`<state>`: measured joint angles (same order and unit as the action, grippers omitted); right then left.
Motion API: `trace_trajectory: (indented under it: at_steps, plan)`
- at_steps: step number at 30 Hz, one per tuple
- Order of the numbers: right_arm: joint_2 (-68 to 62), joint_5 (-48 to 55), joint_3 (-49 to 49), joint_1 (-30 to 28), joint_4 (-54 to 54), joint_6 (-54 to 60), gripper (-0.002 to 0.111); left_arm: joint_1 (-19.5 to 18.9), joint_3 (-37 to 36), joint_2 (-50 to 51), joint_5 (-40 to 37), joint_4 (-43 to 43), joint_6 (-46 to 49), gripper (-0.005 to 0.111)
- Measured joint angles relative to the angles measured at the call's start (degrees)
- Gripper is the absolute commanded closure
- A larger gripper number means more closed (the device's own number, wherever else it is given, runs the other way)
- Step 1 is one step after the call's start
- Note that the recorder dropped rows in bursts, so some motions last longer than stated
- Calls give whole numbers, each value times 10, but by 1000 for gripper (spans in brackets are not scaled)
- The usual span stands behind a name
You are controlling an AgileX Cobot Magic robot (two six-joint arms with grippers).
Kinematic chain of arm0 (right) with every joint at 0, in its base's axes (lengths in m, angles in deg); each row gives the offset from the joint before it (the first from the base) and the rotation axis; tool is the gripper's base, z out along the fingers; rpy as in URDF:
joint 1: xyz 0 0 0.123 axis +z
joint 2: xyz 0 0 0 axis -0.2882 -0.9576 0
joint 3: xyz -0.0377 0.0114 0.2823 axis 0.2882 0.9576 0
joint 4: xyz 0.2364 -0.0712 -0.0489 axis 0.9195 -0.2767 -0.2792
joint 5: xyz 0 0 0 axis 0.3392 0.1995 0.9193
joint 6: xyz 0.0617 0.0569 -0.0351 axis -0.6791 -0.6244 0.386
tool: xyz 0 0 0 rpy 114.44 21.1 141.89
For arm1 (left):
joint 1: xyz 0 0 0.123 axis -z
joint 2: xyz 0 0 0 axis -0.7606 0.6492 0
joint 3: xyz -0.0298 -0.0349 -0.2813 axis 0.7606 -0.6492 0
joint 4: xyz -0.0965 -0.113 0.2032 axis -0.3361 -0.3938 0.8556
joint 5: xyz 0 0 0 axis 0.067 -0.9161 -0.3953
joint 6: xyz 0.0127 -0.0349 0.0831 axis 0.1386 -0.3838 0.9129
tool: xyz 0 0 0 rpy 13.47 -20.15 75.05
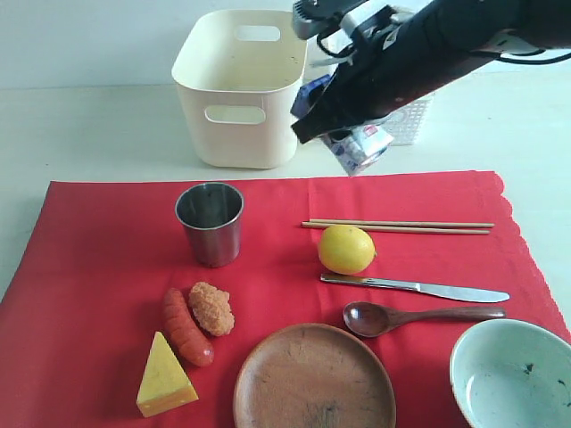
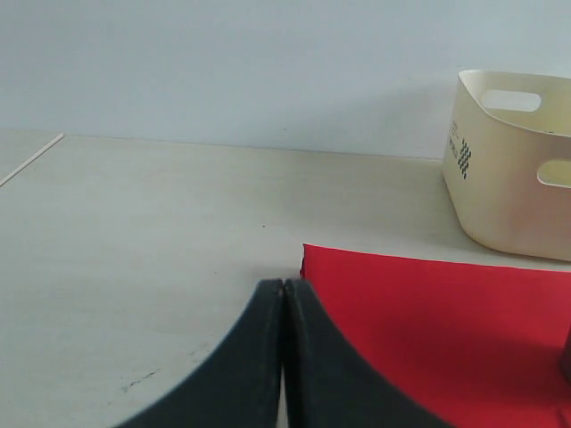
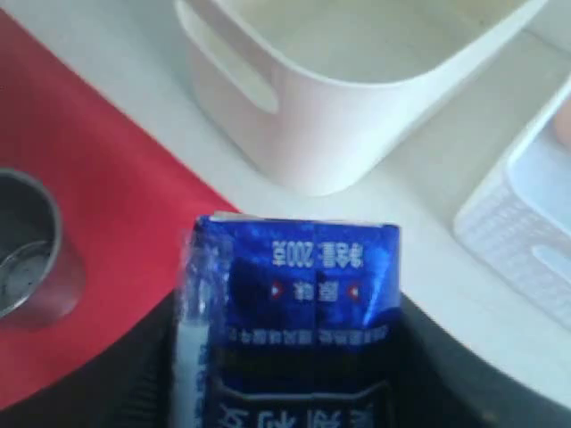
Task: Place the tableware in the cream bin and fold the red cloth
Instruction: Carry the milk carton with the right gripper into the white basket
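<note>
On the red cloth lie the steel cup, chopsticks, knife, dark spoon, brown plate and pale bowl. The cream bin stands behind the cloth with nothing showing inside. My right gripper hangs above the cloth's far edge, beside the bin, shut on a blue-white milk carton. The left gripper is shut on nothing, well above the bare table by a cloth corner; the exterior view does not show it.
A lemon, a sausage, a fried nugget and a cheese wedge also lie on the cloth. A white lattice basket stands right of the bin, partly behind my right arm.
</note>
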<state>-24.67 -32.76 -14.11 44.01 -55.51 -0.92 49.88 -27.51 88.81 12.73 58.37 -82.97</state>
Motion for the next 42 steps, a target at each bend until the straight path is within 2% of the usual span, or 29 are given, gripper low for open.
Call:
trace_trajectory:
  at_steps: [12,24,26,28,37,39,42]
  plan:
    - [-105,-96,-108,-102,14,-37,108,0,0,0,0,0,0,104]
    - [-270,-126,-285,-146,17,-140,107,0,0,0,0,0,0,104]
    - [-289,-129,-309,-147,17,-145,101,0,0,0,0,0,0,104]
    - [-307,-131,-328,-147,17,-147,91,0,0,0,0,0,0,104]
    - [-332,-134,-348,-147,17,-150,32,0,0,0,0,0,0,104]
    - [-332,-141,-349,-147,18,-168,24,0,0,0,0,0,0,104]
    - [-326,-127,-349,-147,18,-202,24,0,0,0,0,0,0,104]
